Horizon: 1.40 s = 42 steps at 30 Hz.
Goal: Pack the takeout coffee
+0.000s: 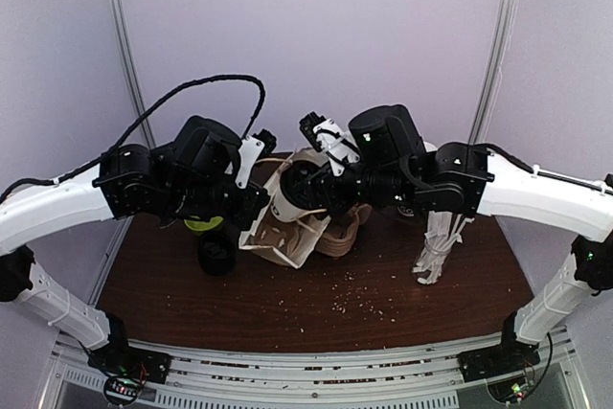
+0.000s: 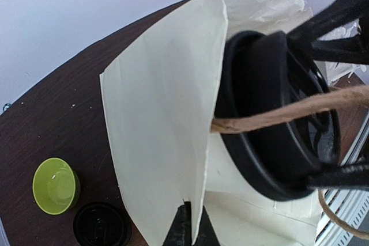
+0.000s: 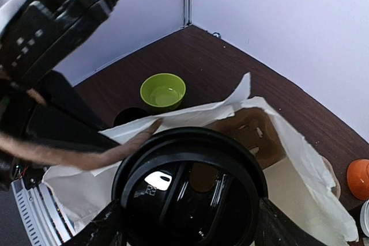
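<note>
Gripped the coffee cup (image 1: 287, 204) in the right hand (image 3: 190, 226), fingers clenched on either side of it at the black lid (image 3: 190, 182). Pinched one wall of the paper bag (image 2: 161, 119) in the left hand (image 2: 190, 217), clamped tight on the paper and propping the mouth open beside the cup. Held the cup off the surface (image 1: 316, 304), at the bag's mouth and partly behind the raised wall. Tilted rather than upright, base leading down toward the left arm, lid facing back up the right wrist, with long axis and right hand's reach along one line. Called, by that lie, for a straight push along the axis, with only the right hand on the cup. Crossed the lid, in the left wrist view, with a twine handle (image 2: 288, 109), touching or just in front, could not tell which; judged a likely snag. Left a green bowl (image 2: 55, 185) and a stack of black lids (image 2: 101, 223) on the surface on the left arm's side.
</note>
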Available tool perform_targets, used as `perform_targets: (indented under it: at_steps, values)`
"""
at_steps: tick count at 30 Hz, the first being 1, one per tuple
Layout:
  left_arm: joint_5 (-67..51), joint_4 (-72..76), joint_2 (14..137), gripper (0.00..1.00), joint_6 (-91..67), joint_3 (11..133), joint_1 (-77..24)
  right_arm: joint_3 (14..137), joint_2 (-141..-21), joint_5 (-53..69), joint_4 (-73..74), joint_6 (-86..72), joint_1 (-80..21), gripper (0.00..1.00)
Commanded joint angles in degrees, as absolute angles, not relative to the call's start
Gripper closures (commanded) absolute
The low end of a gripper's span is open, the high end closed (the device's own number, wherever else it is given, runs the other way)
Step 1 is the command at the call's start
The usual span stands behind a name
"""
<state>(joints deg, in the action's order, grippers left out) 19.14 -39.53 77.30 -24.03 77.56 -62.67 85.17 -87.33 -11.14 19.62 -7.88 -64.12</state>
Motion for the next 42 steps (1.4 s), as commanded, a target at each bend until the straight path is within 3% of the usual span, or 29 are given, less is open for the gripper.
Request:
perform_targets:
  at_steps: [1, 12, 23, 42]
  values:
    - [21.2, -37.7, 76.0, 1.0, -22.6, 77.4, -63.0, 82.9, -82.4, -8.4, 21.4, -5.4, -66.4, 0.49]
    - [21.6, -40.9, 74.5, 1.0, -19.4, 79.3, -64.5, 78.6, -78.3, -9.7, 24.3, -4.1, -70.4, 0.5]
    - [26.0, -53.8, 74.8, 1.0, -25.4, 83.9, -69.8, 85.8, -78.5, -12.8, 22.6, -3.9, -71.8, 0.49]
    - [15.1, -52.8, 72.4, 1.0, -32.5, 82.3, -70.1, 84.0, -84.2, -21.7, 22.3, 1.6, -75.3, 0.5]
